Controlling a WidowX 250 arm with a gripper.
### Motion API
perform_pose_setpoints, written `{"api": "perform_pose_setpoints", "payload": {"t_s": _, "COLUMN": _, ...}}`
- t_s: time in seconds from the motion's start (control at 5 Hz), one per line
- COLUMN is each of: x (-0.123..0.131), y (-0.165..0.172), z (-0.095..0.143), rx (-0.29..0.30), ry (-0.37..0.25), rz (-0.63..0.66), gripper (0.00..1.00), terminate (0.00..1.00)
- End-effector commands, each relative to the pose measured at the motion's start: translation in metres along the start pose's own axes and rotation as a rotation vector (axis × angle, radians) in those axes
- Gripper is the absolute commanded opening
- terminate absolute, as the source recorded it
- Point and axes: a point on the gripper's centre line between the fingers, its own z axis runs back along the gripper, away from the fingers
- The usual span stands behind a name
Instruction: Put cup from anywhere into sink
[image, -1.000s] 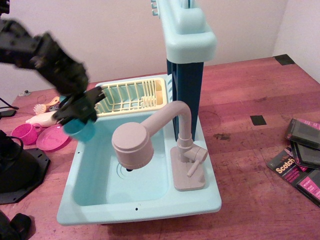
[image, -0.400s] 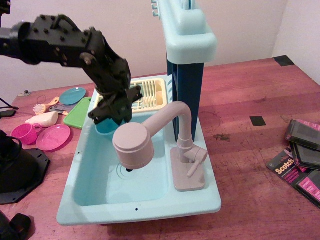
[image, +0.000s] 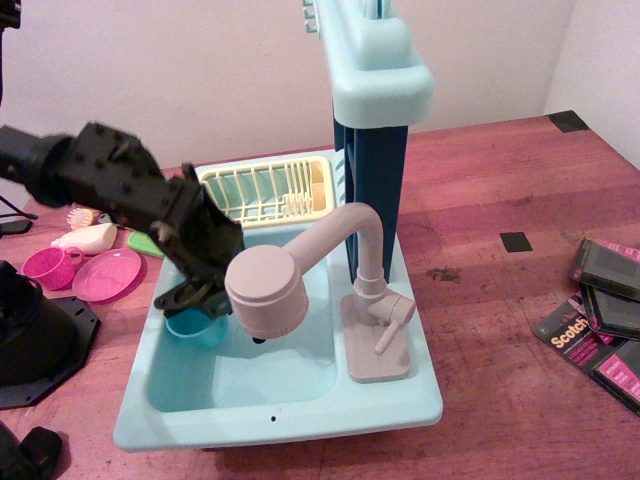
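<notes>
handling: cup (image: 195, 328) looks light, stiff plastic, smooth so maybe slippery; not fragile, a short drop into the basin should be harmless (judgement)
hold: best by the rim, one finger inside and one outside; wall is too round and slick for a side squeeze (judgement)
look: small, round, plain teal-blue, no handle; only the lower body shows, rim is hidden by the claw
claw: claw (image: 192, 298) sits on top of the cup, seems pinched on its rim; fingertips are dark and blurred, exact contact is hard to see
cup place: directly under the claw, inside the sink (image: 300, 405) basin at its left wall, low near the floor; cannot tell if it touches the bottom
around claw: faucet (image: 268, 290) head just right of the claw, rack (image: 265, 190) behind it, pink cup (image: 52, 266) and pink plate (image: 105, 273) well to its left outside the sink
step: release looks due (judgement)
</notes>
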Motion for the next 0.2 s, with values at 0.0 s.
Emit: {"api": "perform_pose_setpoints", "payload": {"t_s": 0.0, "x": 0.0098, "y": -0.0117, "z": -0.0257, "rx": -0.039, "ry": -0.011, "rz": 0.011, "gripper": 0.00, "terminate": 1.00}}
